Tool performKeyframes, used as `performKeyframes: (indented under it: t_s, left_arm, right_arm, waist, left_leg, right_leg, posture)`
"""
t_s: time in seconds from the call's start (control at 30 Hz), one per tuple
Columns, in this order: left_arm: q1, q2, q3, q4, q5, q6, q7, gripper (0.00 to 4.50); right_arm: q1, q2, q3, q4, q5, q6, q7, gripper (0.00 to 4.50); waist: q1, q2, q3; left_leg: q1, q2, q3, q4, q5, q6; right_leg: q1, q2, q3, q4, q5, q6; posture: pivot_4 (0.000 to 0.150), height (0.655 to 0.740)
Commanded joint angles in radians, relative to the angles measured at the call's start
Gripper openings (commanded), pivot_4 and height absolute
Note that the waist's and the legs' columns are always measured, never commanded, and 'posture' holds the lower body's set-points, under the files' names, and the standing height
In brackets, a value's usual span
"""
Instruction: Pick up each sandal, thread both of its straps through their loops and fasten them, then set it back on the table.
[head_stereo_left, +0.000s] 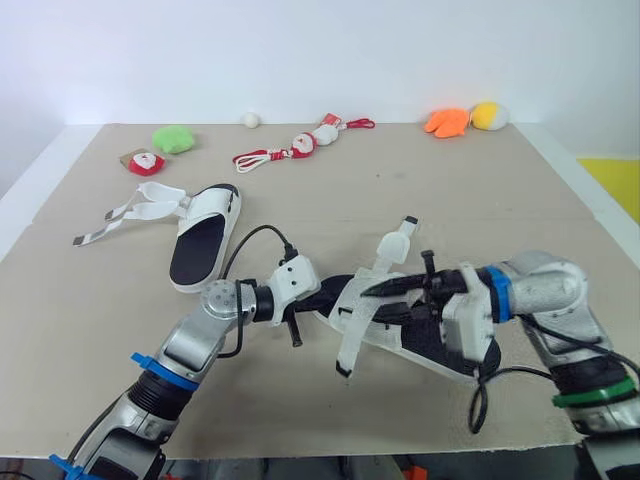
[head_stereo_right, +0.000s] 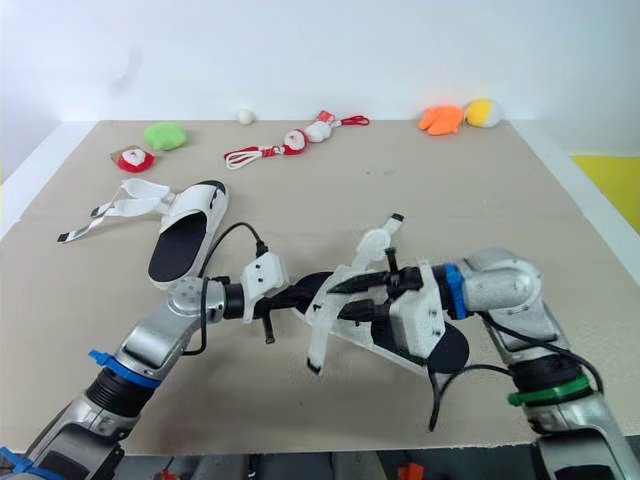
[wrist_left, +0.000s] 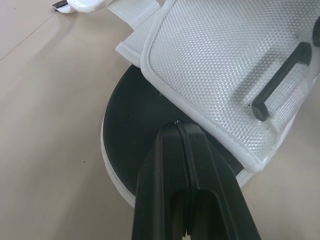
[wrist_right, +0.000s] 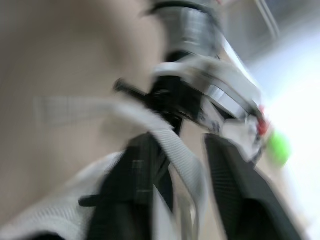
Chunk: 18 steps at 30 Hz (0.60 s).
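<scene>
Near centre sandal (head_stereo_left: 350, 305) between both arms – left gripper (wrist_left: 178, 125) closed, tips on its insole (wrist_left: 132, 135); right gripper (head_stereo_left: 380, 302) spread astride a loose strap (wrist_right: 181, 157). Risk – unclamped strap slips out, sandal twists; second sandal (head_stereo_left: 200, 240) far left, straps undone

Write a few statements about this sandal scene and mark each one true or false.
1. Both the left gripper and the right gripper are at the near sandal. True.
2. The far sandal has its straps fastened. False: its straps lie loose on the table.
3. The left gripper's fingers are spread wide. False: they are pressed together, with their tips at the near sandal's black insole.
4. The green toy sits near the table's far left corner. True.
</scene>
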Motion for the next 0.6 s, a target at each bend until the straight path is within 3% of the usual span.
performKeyframes:
  t_s: [0.03, 0.07, 0.1, 0.3, 0.43, 0.53, 0.6]
  left_arm:
    - [0.056, 0.021, -0.064, 0.025, 0.023, 0.042, -0.028, 0.0]
    - [0.058, 0.021, -0.067, 0.024, 0.024, 0.041, -0.029, 0.0]
    - [0.058, 0.019, -0.068, 0.024, 0.023, 0.041, -0.029, 0.0]
    - [0.044, 0.012, -0.07, 0.038, 0.025, 0.038, -0.032, 0.0]
    - [0.039, 0.01, -0.067, 0.041, 0.024, 0.038, -0.031, 0.0]
    - [0.047, 0.01, -0.069, 0.031, 0.021, 0.043, -0.028, 0.0]
    - [0.057, 0.01, -0.072, 0.022, 0.02, 0.048, -0.027, 0.0]
  right_arm:
    - [0.025, -0.092, -0.104, -0.202, 0.227, 0.307, -0.052, 3.78]
    - [0.044, -0.115, -0.116, -0.232, 0.259, 0.359, -0.049, 4.32]
    - [0.074, -0.142, -0.133, -0.263, 0.305, 0.427, -0.049, 4.43]
    - [0.315, -0.305, -0.225, -0.405, 0.463, 0.719, 0.002, 4.43]
    - [0.41, -0.398, -0.217, -0.452, 0.561, 0.989, -0.132, 4.43]
    - [0.422, -0.38, -0.208, -0.47, 0.648, 1.128, -0.275, 4.43]
    - [0.393, -0.354, -0.197, -0.453, 0.801, 1.236, -0.438, 4.43]
  waist:
    - [0.0, 0.0, 0.0]
    - [0.0, -0.001, -0.001]
    - [0.0, -0.002, -0.002]
    - [0.006, -0.002, -0.002]
    - [0.01, -0.003, -0.005]
    - [0.01, -0.004, -0.006]
    - [0.01, -0.005, -0.007]
  left_leg:
    - [0.0, 0.0, 0.0, 0.0, 0.0, 0.0]
    - [0.001, 0.0, 0.0, -0.001, -0.001, 0.0]
    - [0.001, 0.001, -0.001, -0.001, -0.001, 0.0]
    - [0.0, 0.0, -0.001, -0.001, -0.004, -0.002]
    - [0.001, 0.0, 0.0, 0.0, -0.005, -0.002]
    - [0.001, 0.001, -0.001, 0.001, -0.005, -0.002]
    - [0.001, 0.001, 0.0, 0.002, -0.005, -0.002]
  right_leg:
    - [0.0, 0.0, 0.0, 0.0, -0.001, 0.0]
    - [0.0, 0.0, 0.0, 0.0, -0.001, 0.0]
    - [0.001, 0.001, -0.001, 0.0, -0.003, 0.0]
    - [0.001, 0.0, -0.002, 0.0, -0.006, 0.002]
    - [0.001, 0.0, -0.001, 0.0, -0.006, 0.002]
    - [0.001, 0.0, -0.002, 0.0, -0.005, 0.001]
    - [0.001, 0.0, -0.002, 0.0, -0.005, 0.001]
  posture:
    - [0.15, 0.74]
    - [0.15, 0.74]
    - [0.15, 0.74]
    - [0.15, 0.74]
    - [0.15, 0.74]
    - [0.15, 0.74]
    - [0.15, 0.74]
